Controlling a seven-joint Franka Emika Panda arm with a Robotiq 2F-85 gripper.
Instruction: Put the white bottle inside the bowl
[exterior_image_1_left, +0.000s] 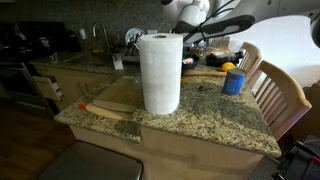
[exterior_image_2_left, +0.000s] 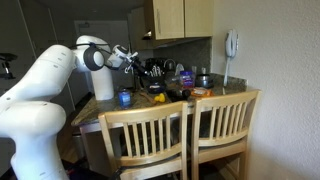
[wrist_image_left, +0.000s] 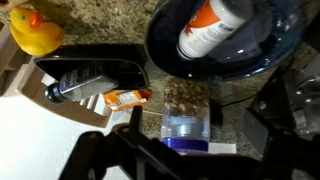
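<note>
In the wrist view the white bottle (wrist_image_left: 210, 22), with an orange band, lies on its side inside the dark bowl (wrist_image_left: 165, 50) at the top of the picture. My gripper (wrist_image_left: 195, 130) is open and empty, and its dark fingers frame the lower part of that view. It hangs above the counter, apart from the bowl, pointing toward a clear jar of nuts. In both exterior views the gripper is raised above the back of the counter (exterior_image_1_left: 205, 38) (exterior_image_2_left: 135, 58). The bottle and bowl cannot be made out there.
A clear nut jar with a purple lid (wrist_image_left: 186, 118), an orange packet (wrist_image_left: 125, 97), a black tray with a dark bottle (wrist_image_left: 90, 78) and a yellow object (wrist_image_left: 35, 32) lie near the bowl. A big paper towel roll (exterior_image_1_left: 160, 72), a blue container and wooden chairs (exterior_image_2_left: 185, 135) stand around.
</note>
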